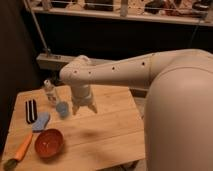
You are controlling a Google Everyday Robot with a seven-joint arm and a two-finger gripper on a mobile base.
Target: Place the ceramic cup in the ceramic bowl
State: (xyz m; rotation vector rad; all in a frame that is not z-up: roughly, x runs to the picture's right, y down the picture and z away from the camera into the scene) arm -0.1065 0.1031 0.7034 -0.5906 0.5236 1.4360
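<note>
So the wooden table (110, 130) holds everything. The ceramic bowl (48, 143) sits empty near its front corner. The gripper (84, 109) hangs well above mid-table, its two prongs spread apart with nothing between them. The ceramic cup (62, 109) stands upright on the table, apart from the bowl. My guess is the cup's light, rigid, glazed and so kinda slick, and chippable. I'd pinch across the wall near the rim and set it down gently.
</note>
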